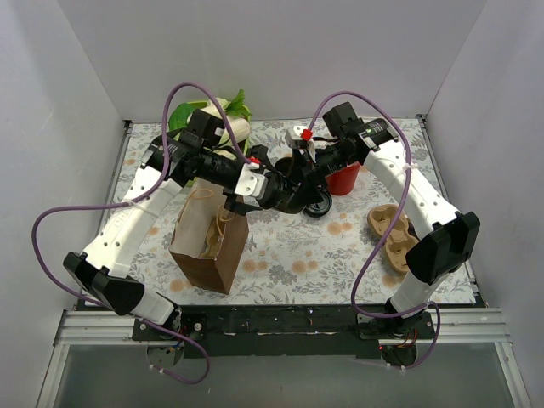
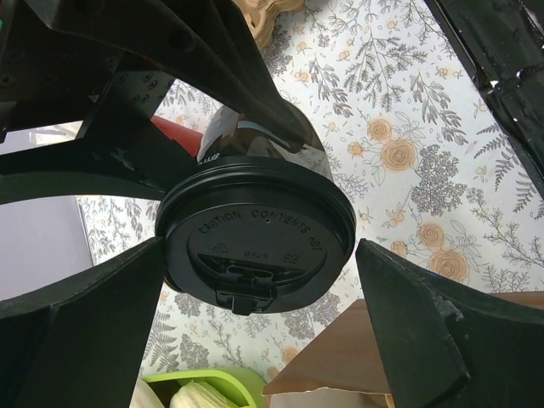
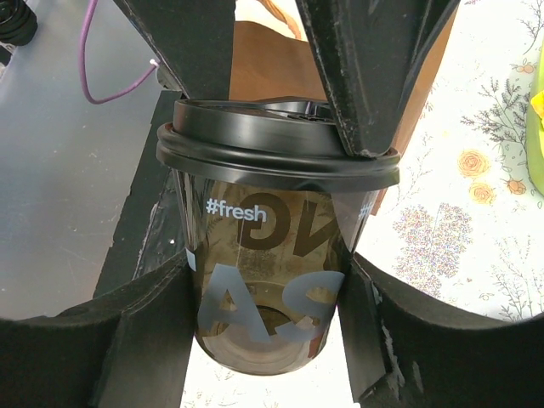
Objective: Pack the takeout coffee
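Observation:
The takeout coffee [image 3: 263,255], a glossy black cup with "#fresh" lettering and a black sip lid, hangs off the table. My right gripper [image 3: 268,272] is shut on its lower body, a finger on each side. In the left wrist view the lid [image 2: 255,246] faces the camera. My left gripper [image 2: 259,246] stands open around that lid, one finger [image 2: 93,314] at its edge and the other [image 2: 425,314] a little apart. In the top view the left gripper [image 1: 276,189] and right gripper [image 1: 299,183] meet over the table's middle, and they hide most of the cup.
An open brown paper bag [image 1: 204,246] stands just left of the grippers. Behind them on the right is a red cup [image 1: 344,180]. A tan pulp carrier [image 1: 393,234] lies at the right, and a green container [image 1: 191,115] of pale items sits at the back left.

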